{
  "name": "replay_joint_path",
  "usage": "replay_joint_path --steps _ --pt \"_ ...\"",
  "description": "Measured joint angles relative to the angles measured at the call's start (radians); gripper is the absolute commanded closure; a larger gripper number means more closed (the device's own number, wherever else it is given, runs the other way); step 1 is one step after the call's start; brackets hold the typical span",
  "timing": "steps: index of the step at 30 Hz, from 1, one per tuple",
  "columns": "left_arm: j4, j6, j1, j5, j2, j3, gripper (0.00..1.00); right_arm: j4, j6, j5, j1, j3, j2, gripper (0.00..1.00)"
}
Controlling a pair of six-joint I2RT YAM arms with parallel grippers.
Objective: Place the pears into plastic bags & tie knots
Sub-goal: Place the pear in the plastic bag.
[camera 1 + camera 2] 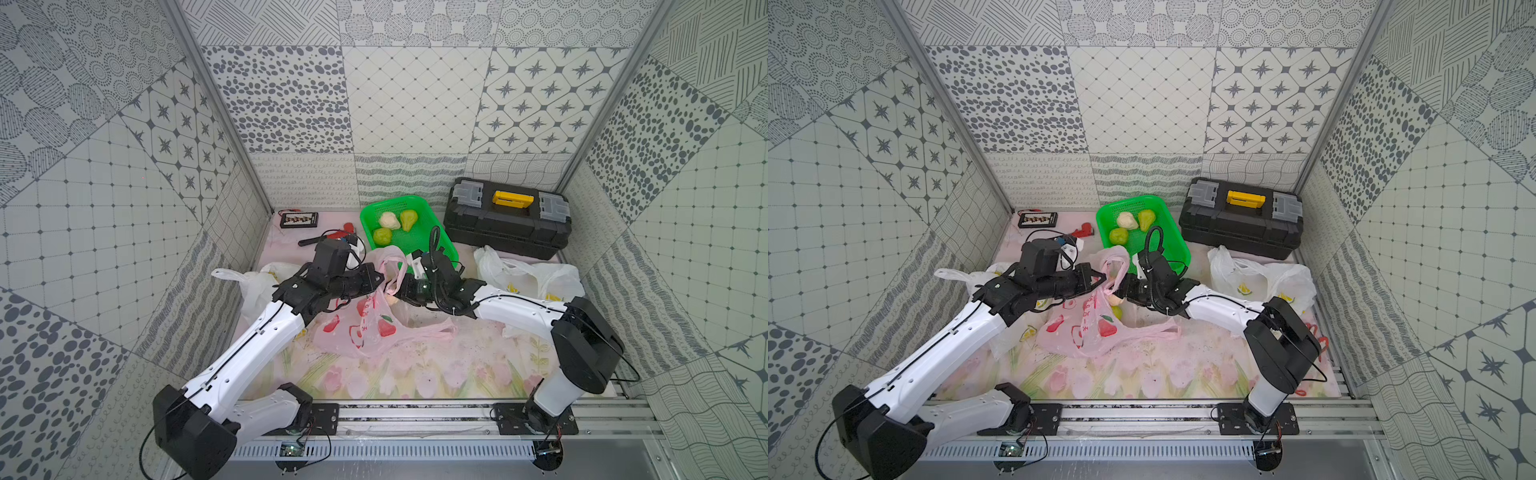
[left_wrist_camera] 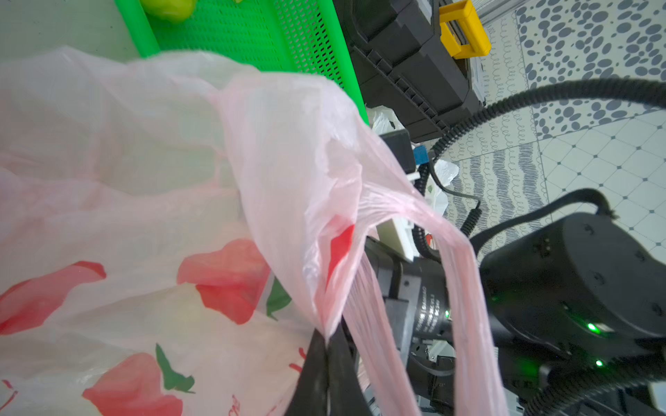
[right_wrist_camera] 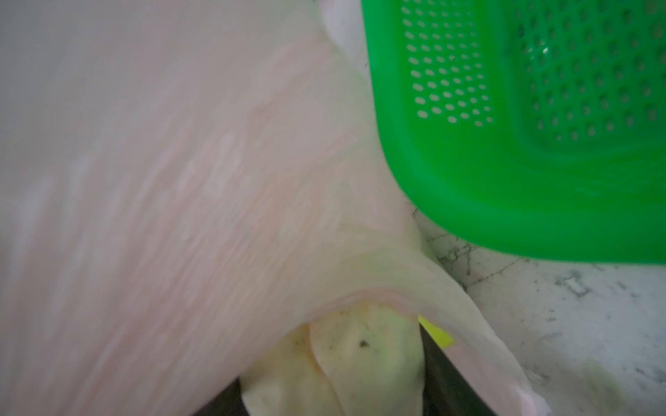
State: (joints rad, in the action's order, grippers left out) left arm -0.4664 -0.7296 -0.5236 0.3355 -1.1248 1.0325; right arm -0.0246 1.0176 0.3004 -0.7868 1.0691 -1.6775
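Left end effector (image 1: 380, 278) pinched shut, facing right end effector (image 1: 395, 289) with jaws parted.

Pears (image 1: 390, 220) lie in basket (image 1: 409, 199), left of toolbox (image 1: 507, 218).

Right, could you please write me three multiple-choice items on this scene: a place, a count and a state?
1. Where does the black toolbox stand? A. Beside the green basket, at the back. B. Between the two arms. C. Against the left wall.
2. How many pears lie in the green basket? A. One. B. Three. C. Six.
3. How is the left gripper? A. Jaws open, empty. B. Jaws shut on the pink bag. C. Jaws shut on a pear.
Answers: 1 A, both top views show it beside the basket at the back; 2 B, one cream and two green; 3 B, the left wrist view shows the jaws pinching pink film.
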Motion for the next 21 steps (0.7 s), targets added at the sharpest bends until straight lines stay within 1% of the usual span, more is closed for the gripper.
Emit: replay_joint_path --steps 2,5,6,9,11,17,21 --pt "0.003 0.0 0.0 0.004 0.003 -0.022 1.0 -0.004 0.024 -0.058 -0.006 0.041 -0.041 0.36" --pt "0.007 -0.001 0.0 0.009 0.005 -0.053 1.0 0.0 0.032 -0.117 -0.02 0.134 -0.111 0.33" --pt "0.008 -0.001 0.0 0.009 0.005 -0.061 1.0 -0.001 0.033 -0.128 -0.027 0.156 -0.127 0.31" --pt "0.012 -0.001 -0.001 0.008 0.007 -0.08 1.0 0.011 0.026 -0.134 -0.054 0.208 -0.166 0.2" --pt "0.01 -0.001 -0.001 0.004 0.008 -0.085 1.0 0.042 0.004 -0.124 -0.066 0.245 -0.187 0.17" --pt "0.01 0.005 -0.001 -0.005 0.018 -0.087 1.0 0.093 -0.065 -0.103 -0.068 0.274 -0.186 0.13" --pt "0.023 0.006 -0.003 0.019 0.027 -0.088 1.0 0.154 -0.108 -0.119 -0.053 0.255 -0.139 0.13"
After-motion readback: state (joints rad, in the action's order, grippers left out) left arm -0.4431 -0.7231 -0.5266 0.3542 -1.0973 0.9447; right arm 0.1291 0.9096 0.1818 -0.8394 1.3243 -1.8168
